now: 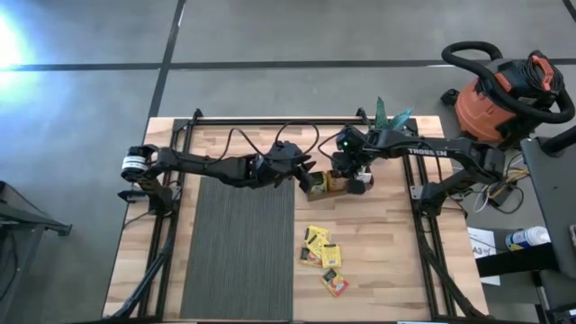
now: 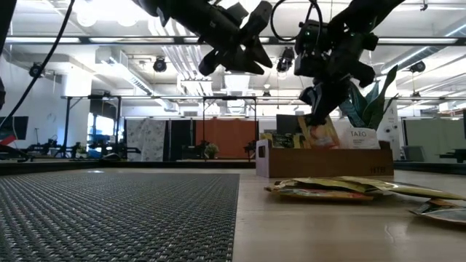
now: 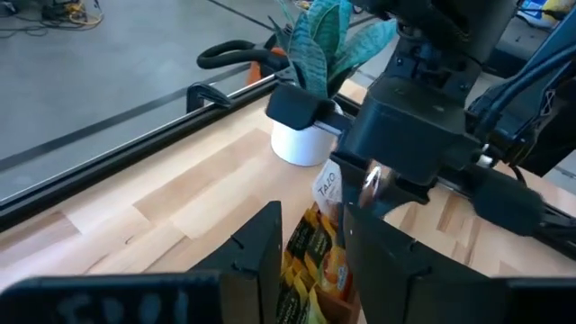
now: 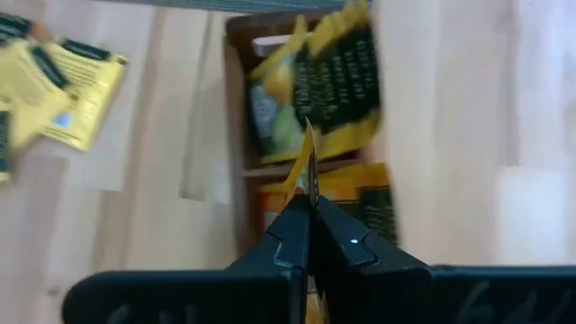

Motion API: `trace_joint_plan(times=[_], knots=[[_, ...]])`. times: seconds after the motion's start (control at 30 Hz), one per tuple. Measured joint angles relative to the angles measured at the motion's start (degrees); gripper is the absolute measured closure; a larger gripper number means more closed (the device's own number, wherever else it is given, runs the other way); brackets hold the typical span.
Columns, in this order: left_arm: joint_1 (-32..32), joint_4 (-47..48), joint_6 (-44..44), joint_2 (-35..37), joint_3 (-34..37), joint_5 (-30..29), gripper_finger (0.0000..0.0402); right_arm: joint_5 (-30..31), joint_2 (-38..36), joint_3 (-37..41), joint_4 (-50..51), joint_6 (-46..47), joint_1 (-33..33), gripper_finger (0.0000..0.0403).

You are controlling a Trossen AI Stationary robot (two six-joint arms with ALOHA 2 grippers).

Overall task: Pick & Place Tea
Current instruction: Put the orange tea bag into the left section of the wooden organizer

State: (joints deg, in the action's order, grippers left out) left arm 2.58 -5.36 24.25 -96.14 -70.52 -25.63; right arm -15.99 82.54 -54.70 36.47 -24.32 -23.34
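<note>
A small brown wooden tray [image 1: 317, 191] stands near the table's middle, with yellow and orange tea sachets [image 4: 315, 99] upright in it. Several more tea sachets [image 1: 322, 254] lie flat on the wood nearer the front edge. My right gripper [image 4: 309, 202] hangs over the tray, shut on one yellow-orange sachet [image 2: 320, 133]. My left gripper [image 1: 304, 173] hovers just left of the tray and higher up [image 2: 244, 54]. It is open, with nothing between its fingers [image 3: 270, 247]. My right gripper pinches the sachet's upper edge [image 4: 310, 175] between its two fingers, seen edge-on. The fingers slant steeply down from above. The sachet hangs below them over the tray [image 2: 328, 164]; whether its lower end touches what stands in the tray, I cannot tell.
A grey ribbed mat [image 1: 238, 247] covers the table's left half. A white pot with a green plant [image 3: 301, 144] stands at the far edge behind the tray. A black rail [image 1: 279, 120] runs along the far edge. An orange shop vacuum [image 1: 504, 90] sits on the floor at the right.
</note>
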Motion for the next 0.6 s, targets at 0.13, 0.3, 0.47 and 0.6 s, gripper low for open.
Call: trace_joint_plan(times=[0.13, 0.3, 0.47, 0.6], knots=[[0.2, 0.1, 0.9, 0.0, 0.9, 0.0, 0.0286, -2.1, 1.1, 1.3, -0.1, 2.1, 0.1, 0.0394], [0.3, -0.5, 3.2, 0.0, 3.1, 0.0, 0.0286, -2.1, 2.5, 1.6, -0.3, 2.1, 0.0, 0.0394], [0.4, -0.6, 5.9, 0.0, 4.8, 0.0, 0.0287, -2.1, 4.0, 1.9, -0.8, 1.7, 0.0, 0.0394], [0.3, -0.6, 5.9, 0.7, 5.1, 0.0, 0.0287, -0.2, 4.4, 2.9, -3.1, 1.4, 0.1, 0.0394]])
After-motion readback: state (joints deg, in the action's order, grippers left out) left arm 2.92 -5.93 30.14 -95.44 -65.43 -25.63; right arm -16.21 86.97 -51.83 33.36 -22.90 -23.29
